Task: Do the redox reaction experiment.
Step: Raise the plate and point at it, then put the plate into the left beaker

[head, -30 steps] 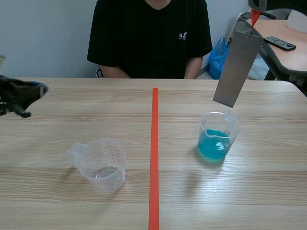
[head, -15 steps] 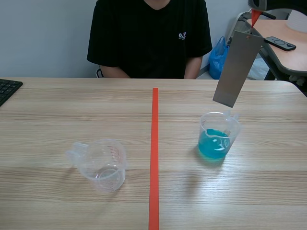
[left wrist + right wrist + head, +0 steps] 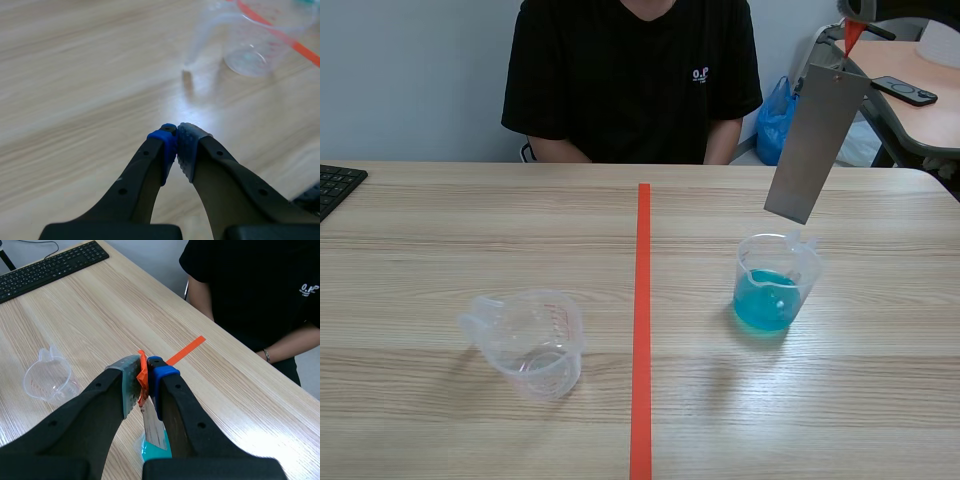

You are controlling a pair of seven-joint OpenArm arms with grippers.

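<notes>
The metal strip (image 3: 815, 145) hangs at a slant above the cup of blue liquid (image 3: 775, 285), its lower edge just over the cup's far rim and not yet in the liquid. It holds the same place and tilt as in both earlier scene frames. The right gripper (image 3: 146, 372) pinches the strip by its orange-taped top end, with both pads pressed on it, so the dip itself has not begun. What has changed lies well away from the blue cup. A second ago the left gripper (image 3: 176, 137) showed at the scene's far left edge; half a second ago it had gone from there, and it is absent now too. That uncovers the corner of a keyboard (image 3: 338, 185). In its own wrist view the left gripper's pads are pressed together on nothing, low over the table, with the empty clear cup (image 3: 532, 342) ahead of it. That cup stands across the orange-red tape line (image 3: 642, 330) from the blue cup, unmoved. I judge that the left arm has pulled back and the next move falls to the right arm: lowering the strip into the blue liquid.
</notes>
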